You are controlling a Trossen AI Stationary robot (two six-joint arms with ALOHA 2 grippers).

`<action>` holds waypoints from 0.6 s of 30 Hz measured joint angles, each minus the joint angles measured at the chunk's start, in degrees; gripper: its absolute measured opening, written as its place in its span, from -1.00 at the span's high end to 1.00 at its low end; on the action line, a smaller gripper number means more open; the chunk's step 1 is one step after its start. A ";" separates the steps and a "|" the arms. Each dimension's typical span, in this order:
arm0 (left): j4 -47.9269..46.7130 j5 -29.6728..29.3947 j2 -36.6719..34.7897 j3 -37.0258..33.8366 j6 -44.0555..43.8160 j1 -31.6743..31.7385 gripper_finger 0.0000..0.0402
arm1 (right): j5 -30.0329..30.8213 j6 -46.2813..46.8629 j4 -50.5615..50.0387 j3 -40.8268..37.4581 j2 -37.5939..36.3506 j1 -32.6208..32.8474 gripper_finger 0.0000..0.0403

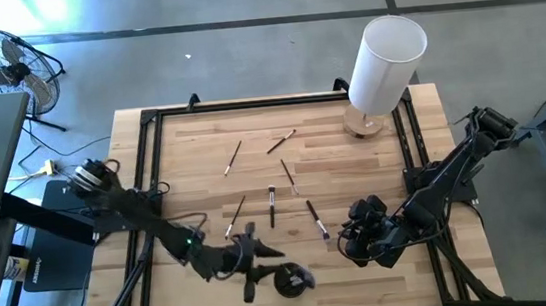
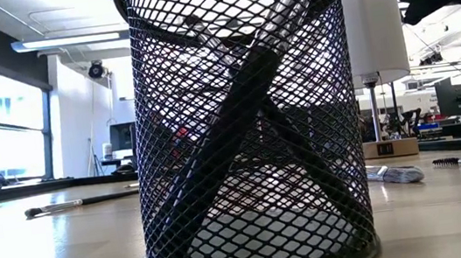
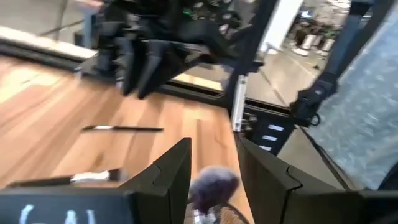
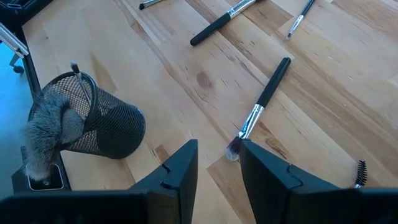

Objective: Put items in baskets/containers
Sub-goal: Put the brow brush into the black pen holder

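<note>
Pale wooden counter (image 1: 355, 165), framed in black rails, carries scattered makeup brushes (image 1: 272, 205) near a tall white cylinder (image 1: 385, 62) at its far edge. At the near edge, the left tool (image 1: 264, 264) hovers just beside a black mesh cup (image 1: 290, 282), fingers (image 3: 168, 174) apart, a fluffy grey brush head (image 3: 214, 186) showing between them, unheld. Brushes already stand crossed inside the cup. The right tool (image 1: 360, 243), fingers (image 4: 180, 168) parted and holding nothing, hangs over the counter beyond the cup, a black-handled brush (image 4: 261, 106) lying just ahead of it.
</note>
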 joint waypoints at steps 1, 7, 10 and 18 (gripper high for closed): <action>-2.90 -0.15 -1.72 0.02 -1.83 0.33 0.35 | 0.02 0.00 0.00 0.00 0.00 0.00 0.43; -25.16 1.38 -11.30 0.08 -13.42 3.49 0.35 | 0.33 -0.28 -0.03 0.00 0.00 -0.01 0.43; -36.96 4.40 -14.49 0.02 -19.02 5.40 0.35 | 0.40 -1.47 -0.04 0.00 0.00 -0.02 0.43; -62.33 14.72 -17.52 0.01 -26.39 8.86 0.36 | 0.51 -1.51 -0.06 0.00 0.00 -0.03 0.43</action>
